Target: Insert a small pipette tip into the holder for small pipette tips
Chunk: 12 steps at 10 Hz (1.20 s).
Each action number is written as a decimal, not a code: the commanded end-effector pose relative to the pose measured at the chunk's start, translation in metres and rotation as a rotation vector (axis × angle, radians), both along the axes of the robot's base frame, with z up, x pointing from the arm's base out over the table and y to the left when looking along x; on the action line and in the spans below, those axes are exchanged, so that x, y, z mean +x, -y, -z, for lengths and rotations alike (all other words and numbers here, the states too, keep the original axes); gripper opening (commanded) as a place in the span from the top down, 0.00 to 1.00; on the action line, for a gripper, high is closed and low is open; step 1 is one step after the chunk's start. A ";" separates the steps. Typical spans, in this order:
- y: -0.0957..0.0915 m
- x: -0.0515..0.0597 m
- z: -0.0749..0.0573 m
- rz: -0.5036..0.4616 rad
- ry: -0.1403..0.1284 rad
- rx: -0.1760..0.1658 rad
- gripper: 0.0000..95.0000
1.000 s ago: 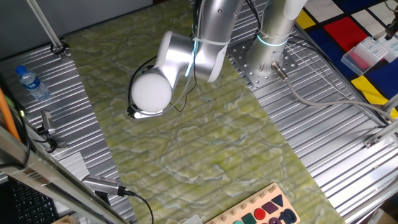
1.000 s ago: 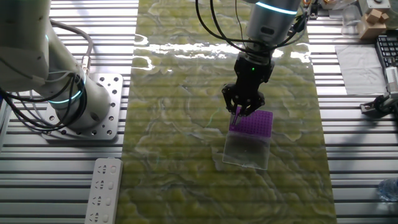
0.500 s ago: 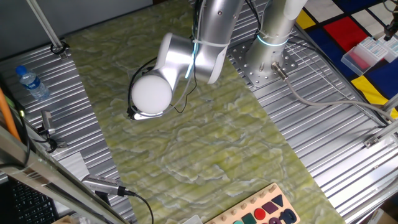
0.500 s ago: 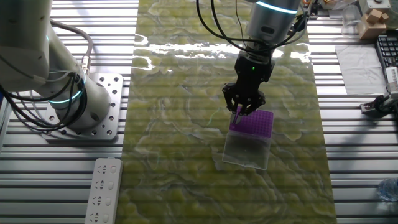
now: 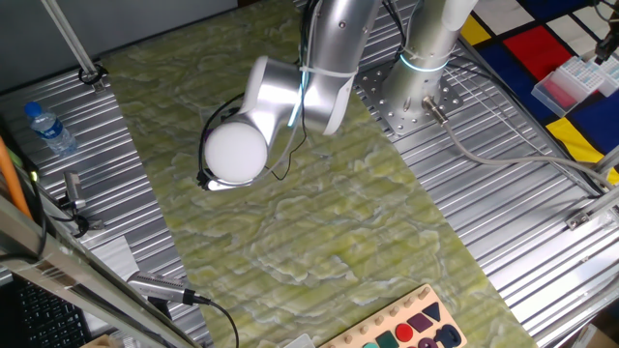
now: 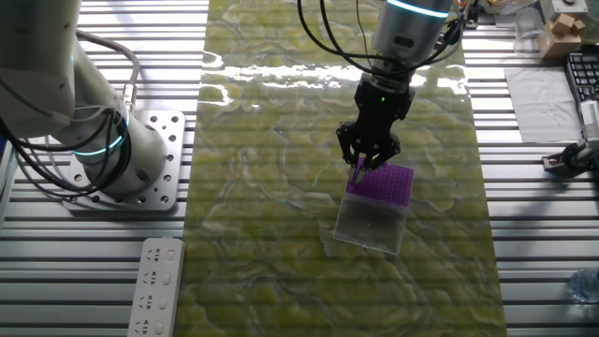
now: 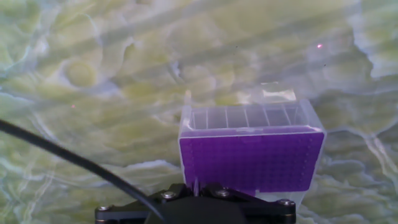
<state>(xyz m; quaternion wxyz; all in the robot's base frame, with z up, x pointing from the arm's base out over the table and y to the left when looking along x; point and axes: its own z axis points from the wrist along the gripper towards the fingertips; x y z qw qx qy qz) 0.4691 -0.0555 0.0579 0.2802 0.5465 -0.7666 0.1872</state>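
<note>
The holder for small pipette tips (image 6: 384, 184) is a flat purple block on the green mat, with a clear hinged lid (image 6: 372, 226) lying open beside it. My gripper (image 6: 359, 168) hangs just over the holder's left edge, shut on a small pipette tip (image 6: 357, 174) that points down. In the hand view the purple holder (image 7: 252, 160) fills the lower right, and the thin tip (image 7: 195, 182) shows between my jaws (image 7: 195, 186) at its left edge. In the one fixed view the arm's white joint (image 5: 235, 151) hides the gripper and the holder.
A second arm's base (image 6: 103, 140) stands left of the mat, with a white power strip (image 6: 155, 285) in front of it. A water bottle (image 5: 48, 128), a clear box with pink base (image 5: 577, 82) and a shape board (image 5: 406, 329) lie around the mat's edges.
The gripper with the tip has crept very slightly to the right over the holder. The holder has also turned slightly. Nothing else has moved.
</note>
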 end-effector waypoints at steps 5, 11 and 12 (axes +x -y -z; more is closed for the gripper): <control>-0.009 0.003 0.002 0.015 0.012 -0.002 1.00; -0.011 0.003 0.000 0.004 0.003 0.004 0.80; -0.011 0.003 -0.002 0.002 0.001 0.002 0.80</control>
